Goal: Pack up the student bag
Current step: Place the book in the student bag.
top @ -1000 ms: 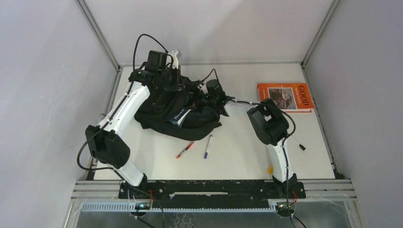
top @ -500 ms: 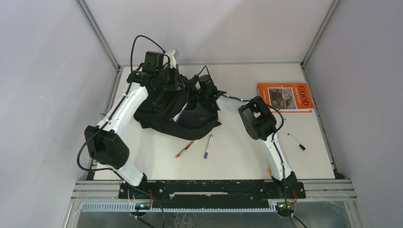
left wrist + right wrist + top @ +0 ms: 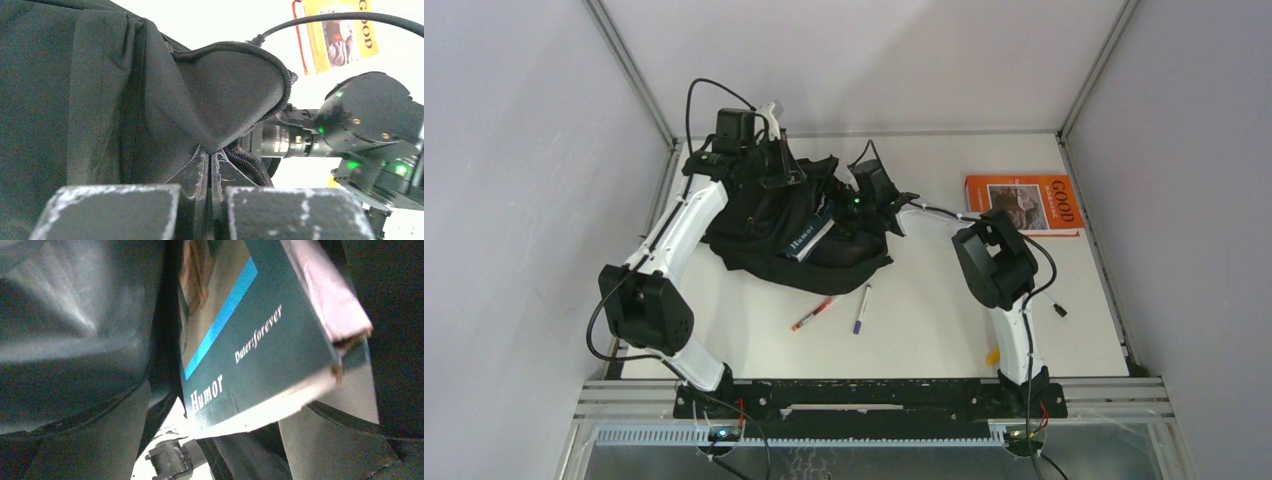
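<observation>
Book only partway in the bag

From above, the student bag (image 3: 754,230) lies at the far left of the table (image 3: 944,320), the dark book (image 3: 808,235) poking out of it, the left gripper (image 3: 774,178) at its far edge, the right gripper (image 3: 846,203) beside the book. The left wrist view shows fingers (image 3: 115,212) shut tight on a fold of bag cloth. The right wrist view shows fingers (image 3: 95,440) wide apart, the book between them, not squeezed. If the cloth slips, the mouth may flop shut and the book slide out.
</observation>
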`<state>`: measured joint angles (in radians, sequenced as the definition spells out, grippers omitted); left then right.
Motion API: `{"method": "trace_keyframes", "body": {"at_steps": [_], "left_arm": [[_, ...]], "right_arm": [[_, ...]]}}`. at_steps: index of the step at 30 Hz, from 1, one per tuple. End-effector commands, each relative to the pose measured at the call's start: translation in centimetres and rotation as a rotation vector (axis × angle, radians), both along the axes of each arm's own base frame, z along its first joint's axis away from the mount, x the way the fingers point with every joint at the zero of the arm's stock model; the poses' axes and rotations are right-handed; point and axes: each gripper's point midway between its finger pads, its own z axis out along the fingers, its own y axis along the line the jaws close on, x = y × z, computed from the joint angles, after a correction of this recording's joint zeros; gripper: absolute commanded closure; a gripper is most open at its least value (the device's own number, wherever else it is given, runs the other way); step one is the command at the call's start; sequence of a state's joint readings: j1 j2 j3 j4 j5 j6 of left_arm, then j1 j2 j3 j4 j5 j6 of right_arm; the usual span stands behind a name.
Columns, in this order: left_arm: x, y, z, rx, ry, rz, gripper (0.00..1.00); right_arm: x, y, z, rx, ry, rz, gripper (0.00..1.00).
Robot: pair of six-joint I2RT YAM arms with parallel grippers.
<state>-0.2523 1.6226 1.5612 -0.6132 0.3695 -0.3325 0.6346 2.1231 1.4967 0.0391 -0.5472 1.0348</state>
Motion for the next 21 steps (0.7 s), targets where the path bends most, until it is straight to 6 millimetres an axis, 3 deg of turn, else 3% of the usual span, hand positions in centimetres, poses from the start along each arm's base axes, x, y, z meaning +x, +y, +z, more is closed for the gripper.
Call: {"method": "trace_keyframes", "body": {"at_steps": [1, 4, 6, 8, 9, 10, 12, 13, 16, 21], "left_arm": [[0.4, 0.7, 3.2, -0.041, -0.102, 0.029, 1.0], [0.4, 0.8, 3.2, -0.042, -0.104, 0.033, 1.0], [0.5, 0.7, 3.2, -0.052, -0.101, 0.031, 1.0], [0.3, 0.2, 3.0, -0.07, -0.091, 0.014, 1.0], [0.3, 0.1, 3.0, -0.076, -0.088, 0.01, 1.0], [0.3, 0.0, 2.9, -0.084, -0.081, 0.005, 1.0], [0.2, -0.2, 3.0, -0.099, -0.076, -0.001, 1.0], [0.1, -0.4, 3.1, -0.107, -0.077, -0.009, 1.0], [-0.1, -0.8, 3.0, -0.127, -0.069, -0.023, 1.0], [-0.3, -1.0, 2.4, -0.141, -0.05, -0.032, 1.0]], "right_arm": [[-0.3, -2.0, 2.3, -0.088, -0.095, -0.022, 0.0], [-0.8, -2.6, 2.3, -0.1, -0.111, -0.014, 0.0], [-1.3, -2.0, 2.8, -0.061, -0.125, 0.024, 0.01], [-1.6, -0.7, 3.9, -0.004, -0.155, 0.055, 0.09], [-1.7, -0.2, 4.0, 0.001, -0.159, 0.06, 0.19], [-1.7, 0.2, 3.9, -0.003, -0.157, 0.058, 0.39], [-2.0, 1.2, 3.4, -0.006, -0.147, 0.065, 0.7], [-2.1, 1.6, 3.2, -0.001, -0.137, 0.071, 0.78], [-2.3, 2.9, 2.9, 0.024, -0.113, 0.085, 0.88], [-2.0, 3.7, 2.6, 0.023, -0.098, 0.099, 0.86]]}}
